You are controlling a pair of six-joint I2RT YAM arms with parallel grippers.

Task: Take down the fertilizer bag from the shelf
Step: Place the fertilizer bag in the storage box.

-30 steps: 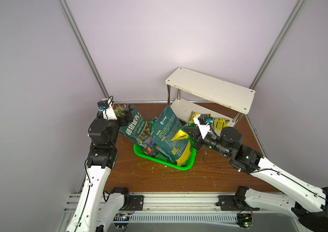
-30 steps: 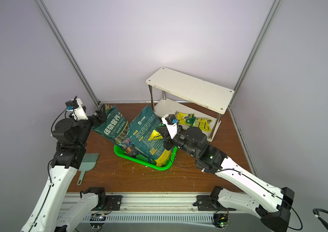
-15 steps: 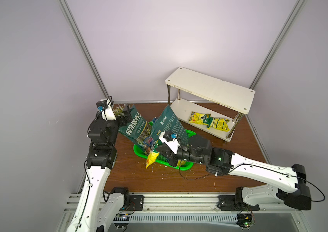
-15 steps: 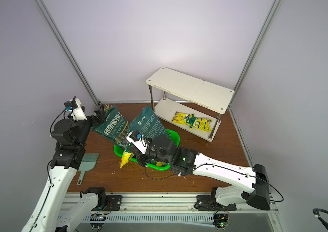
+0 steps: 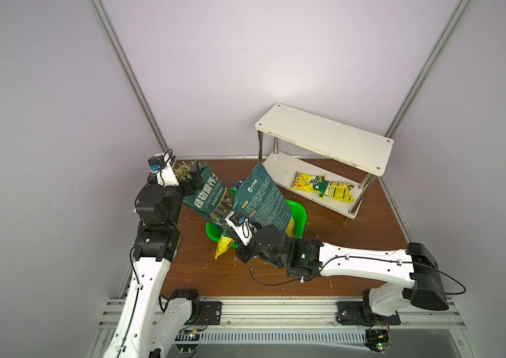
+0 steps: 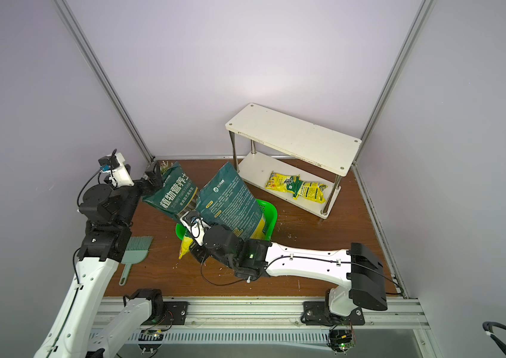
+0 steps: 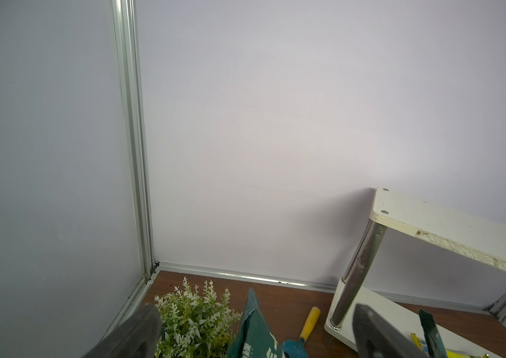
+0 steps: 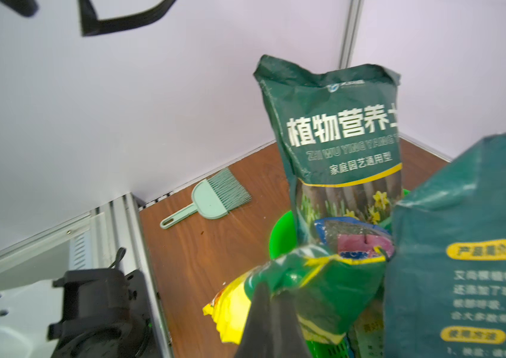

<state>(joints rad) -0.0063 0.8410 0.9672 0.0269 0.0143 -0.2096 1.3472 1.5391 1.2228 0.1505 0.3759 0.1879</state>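
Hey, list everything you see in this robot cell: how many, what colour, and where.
table: one, brown wood.
shelf: one, cream-white, table's back right.
basket: one, green, table centre.
soil bags: two, dark green, in basket.
blue packet: one, in basket.
fertilizer bag: one, yellow-green, gripped, at basket's front.
fertilizer packets: yellow-green, shelf's lower board; count unclear.
brush: one, teal, table's left side.
plant: one, green-white, back left corner.
trowel: one, yellow handle, blue blade, near shelf leg.
left pincer: one, black, open, by a soil bag.
right pincer: one, black, shut on fertilizer bag.

cream shelf, green basket (yellow-green fertilizer bag).
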